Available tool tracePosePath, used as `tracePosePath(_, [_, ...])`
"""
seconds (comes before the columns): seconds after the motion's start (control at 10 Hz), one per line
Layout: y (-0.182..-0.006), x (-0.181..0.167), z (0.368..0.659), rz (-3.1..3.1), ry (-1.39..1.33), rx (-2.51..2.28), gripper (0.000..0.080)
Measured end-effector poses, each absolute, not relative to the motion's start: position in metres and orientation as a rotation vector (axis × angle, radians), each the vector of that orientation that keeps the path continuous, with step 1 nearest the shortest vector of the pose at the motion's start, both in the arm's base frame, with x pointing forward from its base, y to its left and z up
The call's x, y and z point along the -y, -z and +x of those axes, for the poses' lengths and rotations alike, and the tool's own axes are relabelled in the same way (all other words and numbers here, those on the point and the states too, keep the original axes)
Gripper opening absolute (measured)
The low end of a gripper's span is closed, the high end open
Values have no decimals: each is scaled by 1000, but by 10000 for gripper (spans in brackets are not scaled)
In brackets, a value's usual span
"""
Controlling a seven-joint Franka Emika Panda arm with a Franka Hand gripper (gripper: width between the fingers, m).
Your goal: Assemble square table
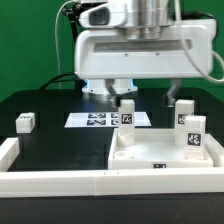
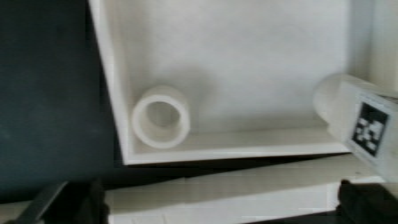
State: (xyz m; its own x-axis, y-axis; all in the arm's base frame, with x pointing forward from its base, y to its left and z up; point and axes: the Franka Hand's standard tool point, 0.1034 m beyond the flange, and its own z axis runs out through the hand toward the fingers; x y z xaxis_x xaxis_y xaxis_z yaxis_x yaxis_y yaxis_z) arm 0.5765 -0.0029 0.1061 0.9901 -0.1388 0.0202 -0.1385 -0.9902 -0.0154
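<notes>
Below me lies the white panel, rim up. A round socket sits near its corner. A tagged leg stands beside it.

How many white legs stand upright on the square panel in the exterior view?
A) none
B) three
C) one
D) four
B: three tagged legs stand on the square panel, one leg toward that view's left, another leg and a nearer leg toward its right; the fourth leg lies apart on the black table.
</notes>
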Motion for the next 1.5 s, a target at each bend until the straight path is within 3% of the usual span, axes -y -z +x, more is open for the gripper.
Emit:
tracePosePath(0.4, [-93,74,540,-3130,11,-180,649])
tracePosePath(1.0, [-89,120,526,-3142,3,-252,649])
tracePosePath(1.3, [-68,165,478,-3175,-27,-223,649])
tracePosePath(1.5, [-62,185,461,-3182,-43,-220,649])
